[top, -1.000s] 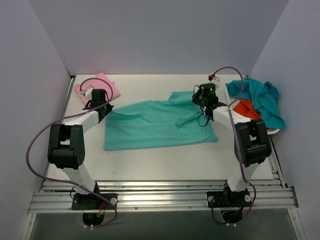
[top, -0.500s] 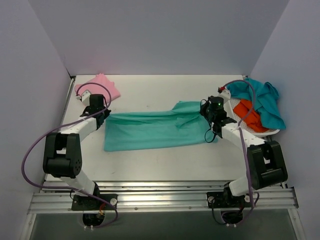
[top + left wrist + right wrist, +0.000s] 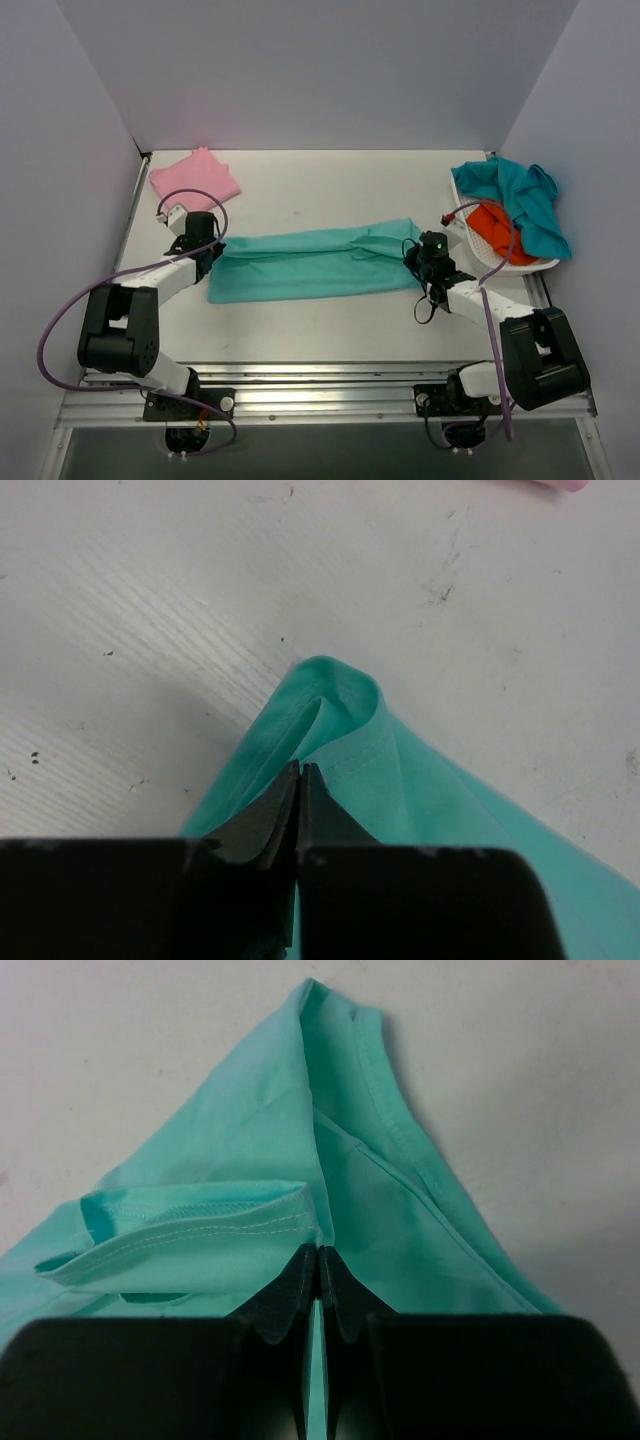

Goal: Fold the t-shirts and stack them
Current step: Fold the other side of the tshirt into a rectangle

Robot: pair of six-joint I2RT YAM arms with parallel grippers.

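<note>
Both grippers are clamped on the sea-green t-shirt [image 3: 315,265]. The left gripper [image 3: 300,770] pinches a folded corner at the shirt's 9 o'clock end and the right gripper [image 3: 317,1252] pinches cloth at the 3 o'clock end. Both pairs of jaws are fully shut on fabric, with no gap showing.

The shirt sits mid-table [image 3: 320,190] as a narrow band. Its long axis runs 9 to 3 o'clock, with the right end tipped slightly toward 12. The right wrist view shows a stitched sleeve opening just left of the jaws, so I read the shoulders as pointing to 3 and the hem to 9 — not certain.

The step looks like a lengthwise fold, with the held edge being brought toward 6 o'clock over the lower layer.

To do it well:
- Move both arms at matched speed and keep light tension along the 9–3 axis so the middle doesn't sag or wrinkle.
- Land the held edge flush on the near edge and parallel to it.
- Get low to the table before opening, otherwise the corner springs back.
- Check the tucked sleeve on the right; it could bunch under the fold.

The pink t-shirt [image 3: 195,178] lies flat at 10 o'clock, well apart. The teal t-shirt [image 3: 520,195] and orange t-shirt [image 3: 495,228] are heaped in the white basket [image 3: 520,268] at 2 o'clock, not yet folded.
</note>
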